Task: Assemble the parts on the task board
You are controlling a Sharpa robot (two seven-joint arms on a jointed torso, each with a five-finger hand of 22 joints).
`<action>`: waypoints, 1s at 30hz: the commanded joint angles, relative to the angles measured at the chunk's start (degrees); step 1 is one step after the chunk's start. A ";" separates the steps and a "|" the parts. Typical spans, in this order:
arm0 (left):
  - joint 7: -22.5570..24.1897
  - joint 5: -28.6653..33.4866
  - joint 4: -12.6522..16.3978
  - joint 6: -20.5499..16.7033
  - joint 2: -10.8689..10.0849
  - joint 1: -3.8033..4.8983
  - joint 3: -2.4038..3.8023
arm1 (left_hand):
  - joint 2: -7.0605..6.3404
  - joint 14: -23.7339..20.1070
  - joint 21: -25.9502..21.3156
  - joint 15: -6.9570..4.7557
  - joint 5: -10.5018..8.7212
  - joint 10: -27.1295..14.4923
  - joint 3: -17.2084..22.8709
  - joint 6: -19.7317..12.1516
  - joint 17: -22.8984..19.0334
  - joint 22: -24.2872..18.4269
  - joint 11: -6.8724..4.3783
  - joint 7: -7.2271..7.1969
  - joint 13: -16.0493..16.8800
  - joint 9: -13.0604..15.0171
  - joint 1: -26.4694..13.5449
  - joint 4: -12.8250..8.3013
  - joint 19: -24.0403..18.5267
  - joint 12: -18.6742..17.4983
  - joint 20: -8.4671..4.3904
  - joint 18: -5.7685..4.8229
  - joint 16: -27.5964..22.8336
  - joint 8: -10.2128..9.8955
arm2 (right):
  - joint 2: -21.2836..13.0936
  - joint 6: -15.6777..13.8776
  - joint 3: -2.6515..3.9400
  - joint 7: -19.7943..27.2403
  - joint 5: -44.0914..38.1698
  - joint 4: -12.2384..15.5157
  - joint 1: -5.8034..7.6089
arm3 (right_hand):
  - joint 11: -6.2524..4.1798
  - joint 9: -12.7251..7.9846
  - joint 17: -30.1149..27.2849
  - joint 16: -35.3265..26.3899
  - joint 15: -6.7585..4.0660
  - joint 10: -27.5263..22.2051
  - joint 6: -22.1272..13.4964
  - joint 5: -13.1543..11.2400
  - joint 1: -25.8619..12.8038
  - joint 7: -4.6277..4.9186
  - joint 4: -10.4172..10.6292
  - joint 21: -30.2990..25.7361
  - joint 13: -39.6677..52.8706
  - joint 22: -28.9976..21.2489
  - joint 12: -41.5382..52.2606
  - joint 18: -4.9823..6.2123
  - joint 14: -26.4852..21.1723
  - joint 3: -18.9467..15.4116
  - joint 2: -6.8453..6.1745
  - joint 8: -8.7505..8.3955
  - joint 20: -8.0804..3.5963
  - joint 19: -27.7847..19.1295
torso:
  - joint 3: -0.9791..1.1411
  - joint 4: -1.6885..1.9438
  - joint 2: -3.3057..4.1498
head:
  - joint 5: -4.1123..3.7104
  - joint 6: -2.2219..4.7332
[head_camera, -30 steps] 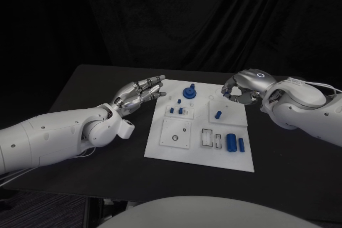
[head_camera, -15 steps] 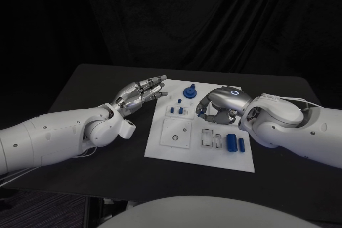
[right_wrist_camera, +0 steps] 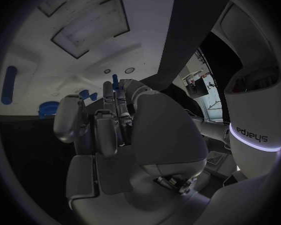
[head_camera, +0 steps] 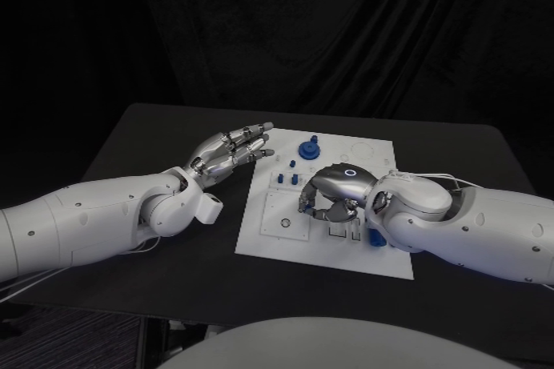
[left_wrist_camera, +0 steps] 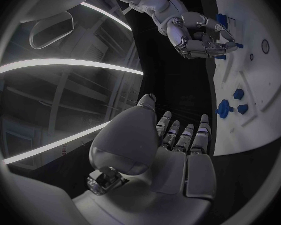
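Note:
The white task board (head_camera: 277, 239) lies mid-table. My right hand (head_camera: 332, 194) hovers low over its middle with the fingers curled down. In the right wrist view, a small blue peg (right_wrist_camera: 115, 78) is held between the fingertips of that hand (right_wrist_camera: 122, 130). At the board's left edge my left hand (head_camera: 231, 151) is held with fingers spread and holds nothing. A tall blue knob (head_camera: 308, 149) stands at the board's far side, with two small blue pieces (head_camera: 287, 179) nearer. A blue cylinder (head_camera: 376, 239) peeks out beside my right forearm.
The board has square insert plates, one with a round hole (head_camera: 284, 222), and slots (head_camera: 336, 227) under my right hand. Bare black table (head_camera: 173, 129) lies left of the board. The left wrist view shows the board (left_wrist_camera: 253, 85) and the knob (left_wrist_camera: 225, 108).
My right hand has travelled from the board's far right corner toward its middle, now covering the small blue cylinder that stood there. The left hand has stayed put.

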 commanded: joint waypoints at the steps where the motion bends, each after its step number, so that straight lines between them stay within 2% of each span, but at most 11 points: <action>1: 2.89 0.18 -0.07 0.84 0.21 -0.14 0.05 | 0.16 -0.20 -0.20 -0.14 0.29 0.02 0.05 -0.02 -0.03 -0.05 -0.24 0.33 0.05 0.02 0.40 -0.30 -0.34 0.18 0.15 -0.33 0.03 0.11 | 0.60 1.90 0.05 -1.36 -1.96 -0.62 -0.45 | 0.20 0.04 8.21 -0.18 0.32 0.17 0.11 0.15 0.66 0.35 -0.30 -0.20 0.10 9.47 -0.38 0.18 3.17 -0.05 -0.06 -0.34 0.15 -0.19 | -0.01 0.09 -0.03 | -0.04 0.00; 17: 2.59 0.18 -0.38 1.32 0.51 -0.49 0.05 | 0.48 -0.27 -0.26 -0.10 0.38 -0.07 0.20 0.08 -0.04 -0.09 -0.41 0.64 0.03 0.03 0.64 -0.45 -0.38 0.11 0.15 -0.33 0.02 0.12 | 2.52 0.09 0.06 -1.70 -3.72 -2.74 -1.35 | 0.24 0.05 8.17 -0.20 0.37 0.21 0.01 0.16 0.72 0.40 -0.38 -0.31 0.07 9.43 -0.43 0.21 3.15 -0.01 -0.08 -0.44 0.20 -0.25 | -0.05 -0.04 0.05 | 0.34 0.00; 30: 2.36 0.18 -0.65 1.71 0.79 -0.74 0.05 | 0.72 -0.31 -0.31 -0.02 0.48 -0.14 0.27 0.51 -0.04 -0.34 -0.70 1.29 0.03 0.09 0.83 -0.60 -0.44 0.06 0.19 -0.34 0.04 0.22 | 3.08 -2.06 0.08 -1.91 -4.31 -3.91 -1.39 | 0.26 0.09 8.15 -0.21 0.41 0.26 0.02 0.16 0.86 0.42 -0.51 -0.22 0.05 9.46 -0.47 0.19 3.14 0.06 -0.08 -0.48 0.25 -0.22 | -0.08 0.13 -0.01 | 0.44 0.00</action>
